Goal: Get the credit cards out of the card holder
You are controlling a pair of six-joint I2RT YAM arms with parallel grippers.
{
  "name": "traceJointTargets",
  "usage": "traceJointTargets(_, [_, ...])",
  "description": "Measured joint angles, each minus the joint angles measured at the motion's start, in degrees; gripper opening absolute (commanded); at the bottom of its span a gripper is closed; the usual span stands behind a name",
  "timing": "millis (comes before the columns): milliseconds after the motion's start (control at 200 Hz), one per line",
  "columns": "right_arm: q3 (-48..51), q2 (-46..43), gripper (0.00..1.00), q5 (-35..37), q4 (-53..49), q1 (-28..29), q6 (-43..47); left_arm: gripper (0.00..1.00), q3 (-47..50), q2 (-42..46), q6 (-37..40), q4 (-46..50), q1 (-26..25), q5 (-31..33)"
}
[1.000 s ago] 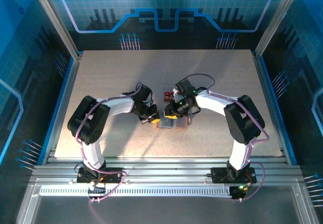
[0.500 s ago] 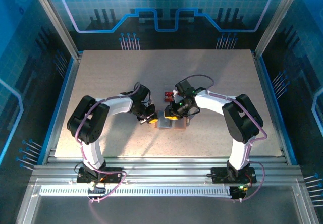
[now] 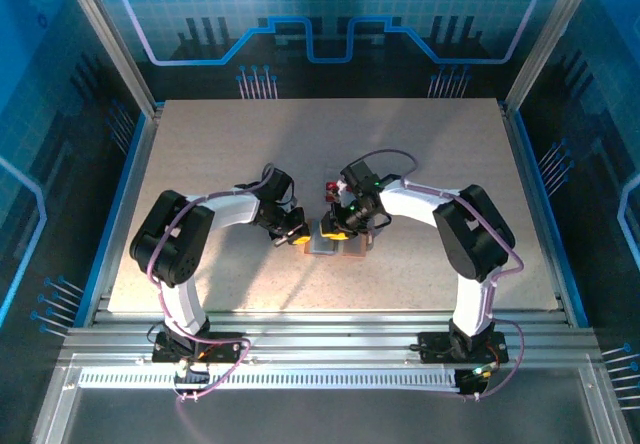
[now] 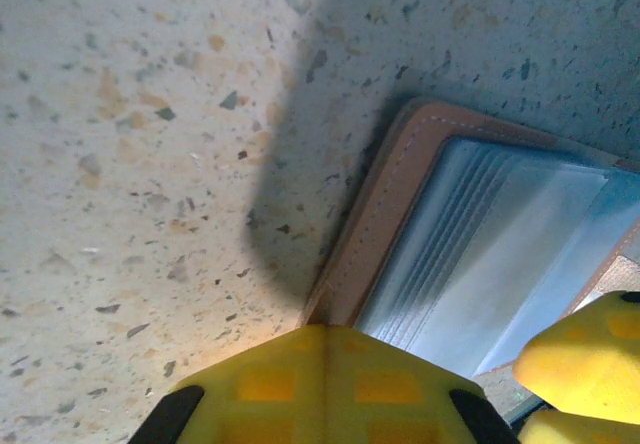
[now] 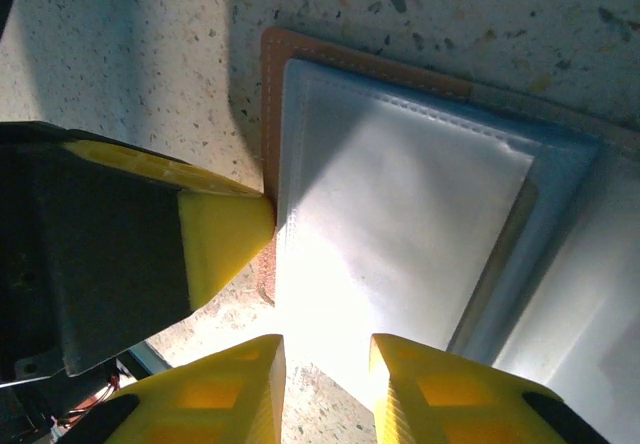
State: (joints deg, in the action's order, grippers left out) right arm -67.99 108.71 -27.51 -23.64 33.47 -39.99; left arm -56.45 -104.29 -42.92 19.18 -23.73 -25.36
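Observation:
The card holder (image 3: 345,247) lies spread open on the table, tan rim out, grey pockets up. In the left wrist view my left gripper (image 4: 325,332) is shut, its joined tip pressing on the card holder's (image 4: 395,204) brown rim at the left edge. My right gripper (image 5: 327,349) hovers over the left pocket with its jaws a little apart, and the pale pocket (image 5: 400,234) shows in the gap. The left gripper's yellow fingertip (image 5: 225,234) touches the rim beside it. Red credit cards (image 3: 331,185) lie on the table just beyond the holder, partly behind the right wrist.
The speckled table (image 3: 220,154) stretches wide around the two arms. Metal rails and blue walls (image 3: 110,214) enclose it. Both grippers (image 3: 300,234) (image 3: 335,228) crowd together over the holder's left half.
Both grippers have shifted slightly left, and the holder has slid a little left with them. The jaws have not changed.

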Motion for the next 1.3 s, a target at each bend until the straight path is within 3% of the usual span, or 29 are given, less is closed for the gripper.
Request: traceJointTargets(1301, [2.99,0.15,0.33,-0.28,1.77,-0.92,-0.31,0.05,1.44,0.87,-0.20,-0.92,0.26,-0.44])
